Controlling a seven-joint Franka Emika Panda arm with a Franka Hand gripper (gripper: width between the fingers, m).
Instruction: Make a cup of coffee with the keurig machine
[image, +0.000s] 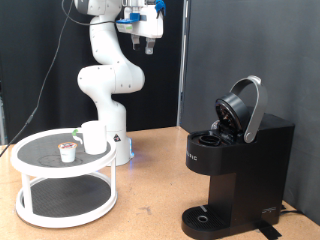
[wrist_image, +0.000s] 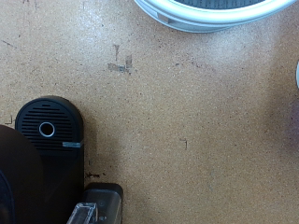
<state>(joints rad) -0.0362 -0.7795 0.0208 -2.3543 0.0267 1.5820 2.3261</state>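
The keurig machine (image: 238, 165) stands on the wooden table at the exterior view's right, with its rounded lid (image: 245, 105) hinged open. The white cup (image: 94, 137) stands on the top tier of a round white stand (image: 40, 170) at the exterior view's left. A small pale pod (image: 67, 151) with a dark top sits beside it. My gripper (image: 148, 42) hangs high above the table near the exterior view's top, between stand and machine, touching nothing. The wrist view shows no fingers, only the machine's round drip tray (wrist_image: 47, 126) and the stand's rim (wrist_image: 210, 14) far below.
The arm's white base (image: 108, 90) stands behind the stand. A black curtain backs the scene. Bare wooden table (wrist_image: 187, 121) lies between stand and machine. A small grey part (wrist_image: 93, 207) shows beside the machine in the wrist view.
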